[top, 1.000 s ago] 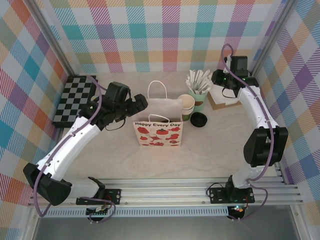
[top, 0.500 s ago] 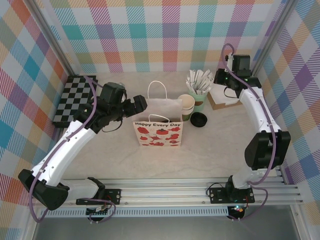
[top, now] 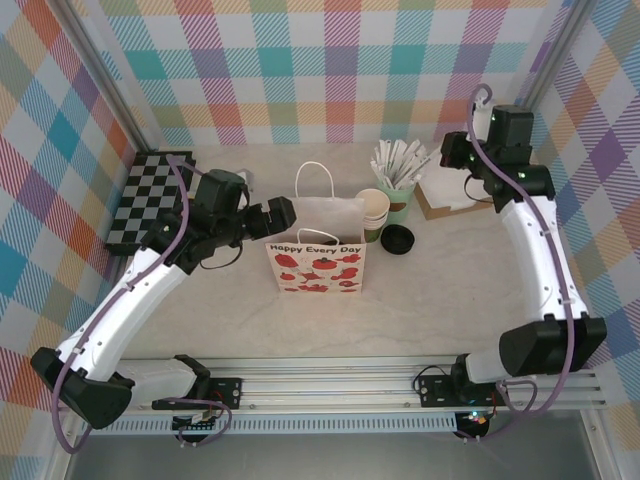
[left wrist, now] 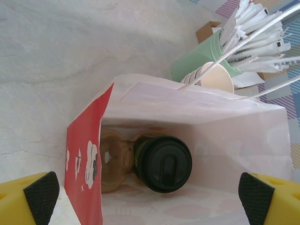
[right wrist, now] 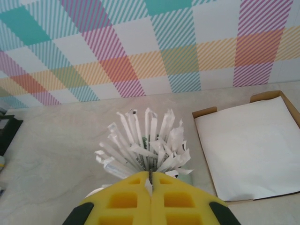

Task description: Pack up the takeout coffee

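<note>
Table (top: 430, 300) | takeout coffee (left wrist: 162, 162) inside bag (left wrist: 211, 126), below spread left gripper (left wrist: 149, 197) | right gripper (right wrist: 151, 187) pressed together

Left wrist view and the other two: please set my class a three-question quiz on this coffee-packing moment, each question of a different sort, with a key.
1. True or false: the takeout coffee stands inside the paper bag.
2. Pick one. The left gripper is: A) shut on a bag handle; B) open, at the bag's mouth; C) shut on a lidless cup.
3. Short answer: the right gripper is shut, above the mint cup. What fills that cup?

Key: 1 true. 2 B. 3 white paper-wrapped sticks.
</note>
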